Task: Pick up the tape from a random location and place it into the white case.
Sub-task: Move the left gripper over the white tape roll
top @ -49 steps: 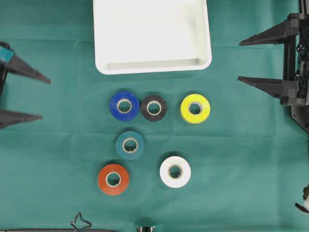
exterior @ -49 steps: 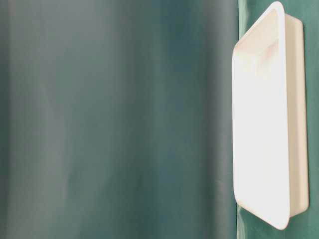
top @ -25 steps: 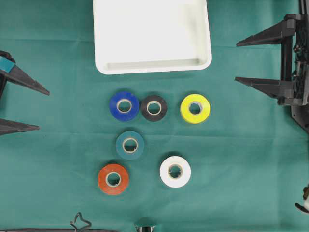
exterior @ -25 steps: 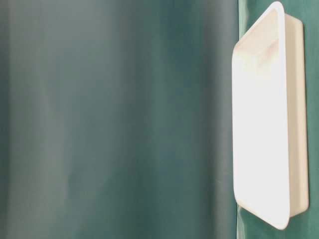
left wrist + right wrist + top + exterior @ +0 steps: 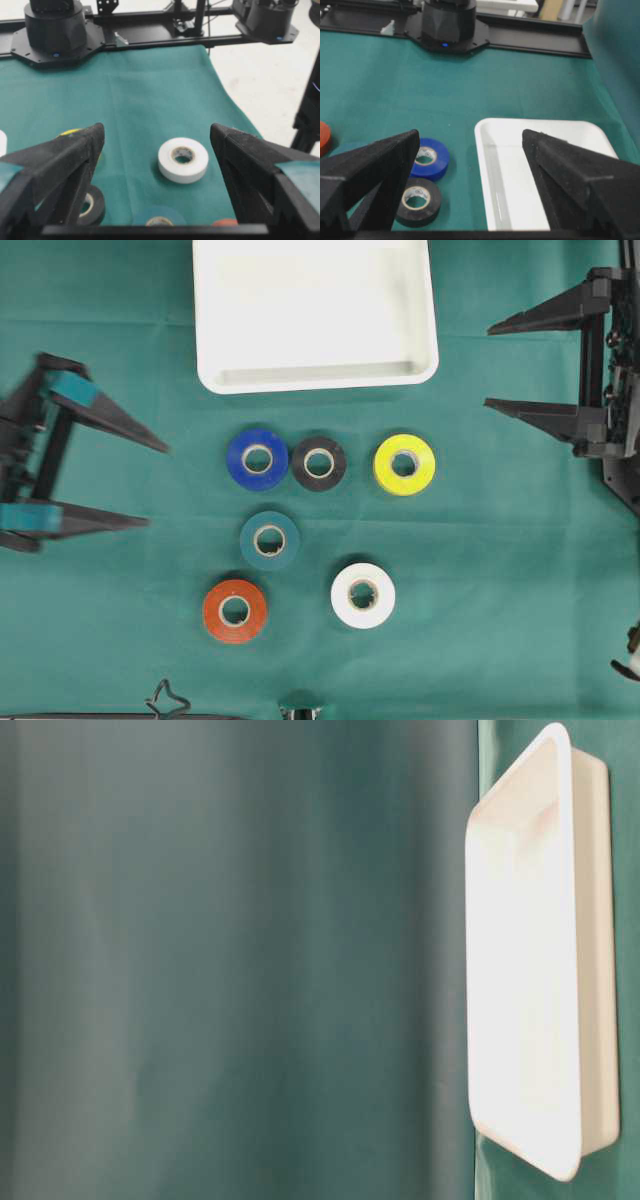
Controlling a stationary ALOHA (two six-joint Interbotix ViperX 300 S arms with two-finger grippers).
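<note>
**Left claw is coming in toward the tapes**

From above, the left claw (image 5: 155,485) is now reaching much farther over the green cloth (image 5: 500,590) than it was a moment ago. Its two fingers are spread wide apart and holding nothing. It looks like it is starting to go for a tape. The right claw (image 5: 490,365) is waiting at its side, also wide apart and empty. Six tapes are lying flat below the white case (image 5: 315,375): blue tape (image 5: 257,458) touching black tape (image 5: 319,463), yellow tape (image 5: 404,464), teal tape (image 5: 269,540), orange tape (image 5: 235,611) and white tape (image 5: 363,595). The case is holding no tape yet.

The table-level view is showing only the case (image 5: 560,960) and the cloth, turned sideways.

The left wrist camera is looking between its open fingers at the white tape (image 5: 183,159). Nothing is standing in the way.

The right wrist camera is seeing the blue tape (image 5: 429,159), the black tape (image 5: 418,199) and the case (image 5: 485,135).
</note>
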